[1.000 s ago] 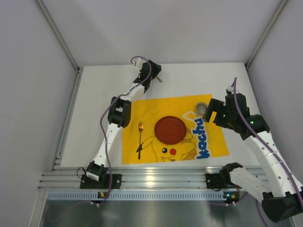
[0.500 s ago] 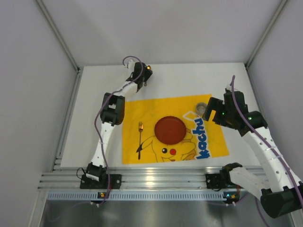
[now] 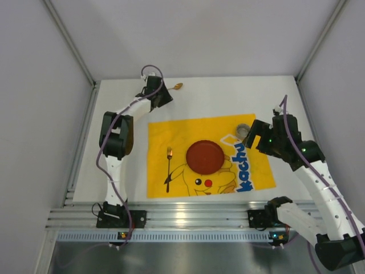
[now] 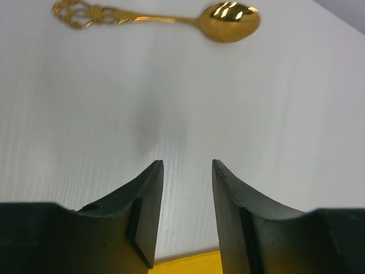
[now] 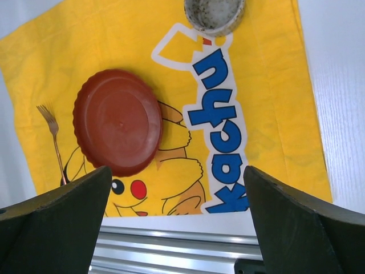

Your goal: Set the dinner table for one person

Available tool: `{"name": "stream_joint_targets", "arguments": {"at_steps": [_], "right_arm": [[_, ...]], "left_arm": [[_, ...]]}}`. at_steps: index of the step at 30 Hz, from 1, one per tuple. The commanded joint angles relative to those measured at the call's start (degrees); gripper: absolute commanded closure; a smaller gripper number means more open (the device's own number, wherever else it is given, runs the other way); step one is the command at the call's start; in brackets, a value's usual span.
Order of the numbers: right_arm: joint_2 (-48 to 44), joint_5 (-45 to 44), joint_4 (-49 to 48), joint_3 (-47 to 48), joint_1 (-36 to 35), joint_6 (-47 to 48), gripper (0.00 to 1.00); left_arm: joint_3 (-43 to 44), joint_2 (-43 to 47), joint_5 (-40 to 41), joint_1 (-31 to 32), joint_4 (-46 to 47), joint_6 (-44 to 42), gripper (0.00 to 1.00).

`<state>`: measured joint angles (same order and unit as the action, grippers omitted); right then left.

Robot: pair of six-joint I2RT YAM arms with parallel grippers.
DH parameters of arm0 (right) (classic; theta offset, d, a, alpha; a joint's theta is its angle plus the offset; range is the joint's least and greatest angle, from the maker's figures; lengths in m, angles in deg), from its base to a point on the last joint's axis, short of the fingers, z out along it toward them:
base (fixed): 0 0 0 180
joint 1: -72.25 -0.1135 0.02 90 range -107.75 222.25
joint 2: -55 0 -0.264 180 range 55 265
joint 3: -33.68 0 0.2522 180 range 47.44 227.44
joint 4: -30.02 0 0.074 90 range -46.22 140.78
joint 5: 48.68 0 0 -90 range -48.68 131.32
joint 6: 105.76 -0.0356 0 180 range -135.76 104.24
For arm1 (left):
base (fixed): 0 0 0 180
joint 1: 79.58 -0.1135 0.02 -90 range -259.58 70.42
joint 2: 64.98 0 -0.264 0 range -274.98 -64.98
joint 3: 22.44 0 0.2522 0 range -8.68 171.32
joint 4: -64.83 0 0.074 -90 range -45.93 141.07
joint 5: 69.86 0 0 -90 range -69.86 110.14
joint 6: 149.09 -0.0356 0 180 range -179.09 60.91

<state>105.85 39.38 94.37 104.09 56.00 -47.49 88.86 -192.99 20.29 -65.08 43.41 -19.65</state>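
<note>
Your left jaws: spread a bit, empty | spoon [image 4: 231, 21] [image 3: 178, 86]: on far counter [image 3: 228, 97], ahead of them | your right jaws: spread wide, empty

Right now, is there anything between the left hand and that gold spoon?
No. In the left wrist view, only bare white dinner table lies between the left hand and the gold spoon.

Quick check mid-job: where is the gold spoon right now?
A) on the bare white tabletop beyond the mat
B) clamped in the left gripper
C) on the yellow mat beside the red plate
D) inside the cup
A: the gold spoon lies flat on the bare dinner table, ahead of the open, empty left gripper and off the yellow mat.
</note>
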Motion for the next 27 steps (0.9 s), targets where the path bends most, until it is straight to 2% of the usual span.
{"name": "stream_joint_targets", "arguments": {"at_steps": [1, 3, 4, 5, 7, 10, 11, 14, 17, 25, 27], "right_arm": [[-1.02, 1.41, -3.04, -0.74, 0.52, -1.67, 0.00], [-0.93, 1.58, -3.39, -1.09, 0.52, -1.93, 0.00], [-0.84, 1.67, -3.48, -1.44, 0.52, -2.02, 0.00], [-0.75, 1.58, -3.57, -1.45, 0.52, -2.02, 0.00], [-0.05, 1.67, -3.57, -1.36, 0.52, -2.03, 0.00], [1.44, 1.58, -2.96, 0.13, 0.52, -0.89, 0.00], [1.79, 1.32, -2.69, 1.35, 0.52, -0.62, 0.00], [3.90, 0.79, -1.99, 3.64, 0.52, 0.87, 0.00], [6.80, 0.62, -1.90, 5.58, 0.43, 1.67, 0.00], [10.85, -0.35, -1.72, 7.52, 0.61, 2.28, 0.00], [11.37, -0.18, -1.98, 7.69, 0.61, 2.46, 0.00]], "left_arm": [[6.77, 3.21, 1.07, -0.52, 3.53, -8.68, 0.54], [12.22, -1.18, 2.05, -1.31, 4.49, -4.84, 0.50], [13.11, -2.59, 2.84, -1.67, 8.06, -3.42, 0.48], [14.07, -5.12, 5.37, -1.67, 11.06, -2.27, 0.39], [15.92, -8.56, 6.36, -1.58, 14.94, 2.12, 0.34], [31.52, -20.32, 4.35, -1.58, 11.63, 6.16, 0.34], [40.01, -26.62, 3.73, -1.58, 10.92, 7.39, 0.34], [46.85, -34.74, 2.58, -1.49, 15.21, 13.54, 0.34], [46.96, -36.87, 4.07, -1.58, 15.92, 18.21, 0.35], [42.92, -35.83, 0.21, -1.67, 13.82, 16.99, 0.39], [39.58, -34.25, -3.65, -1.67, 13.55, 16.03, 0.41]]}}
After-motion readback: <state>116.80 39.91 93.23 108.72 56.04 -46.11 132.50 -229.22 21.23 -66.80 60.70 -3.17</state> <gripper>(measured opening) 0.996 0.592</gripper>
